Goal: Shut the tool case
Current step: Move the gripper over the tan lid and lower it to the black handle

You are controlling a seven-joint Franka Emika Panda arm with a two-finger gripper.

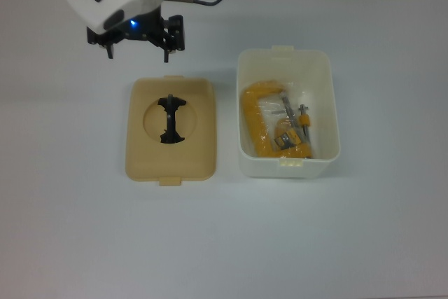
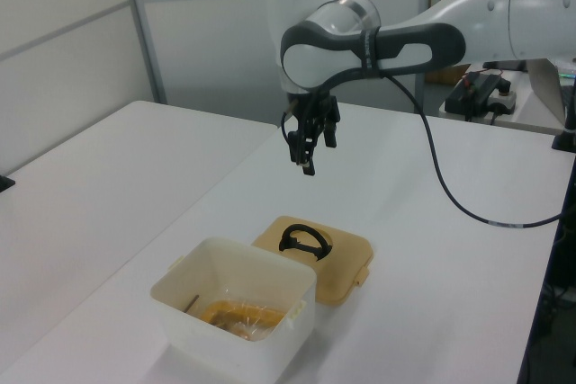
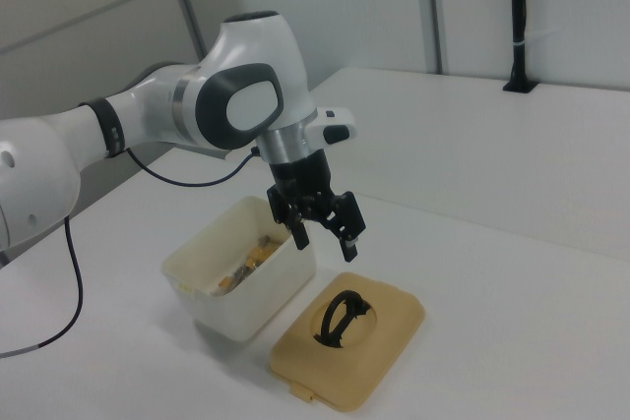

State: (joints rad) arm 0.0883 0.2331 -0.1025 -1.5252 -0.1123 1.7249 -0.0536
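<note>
White table (image 1: 364, 243), bare on all sides of my work. The tan lid (image 1: 171, 129) lies flat, black handle (image 1: 170, 119) up, just beside the open white tub (image 1: 288, 113) on the top view's left. My gripper (image 1: 138, 41) hangs in the air above the lid's far edge, fingers apart, holding nothing, pointing down.
</note>
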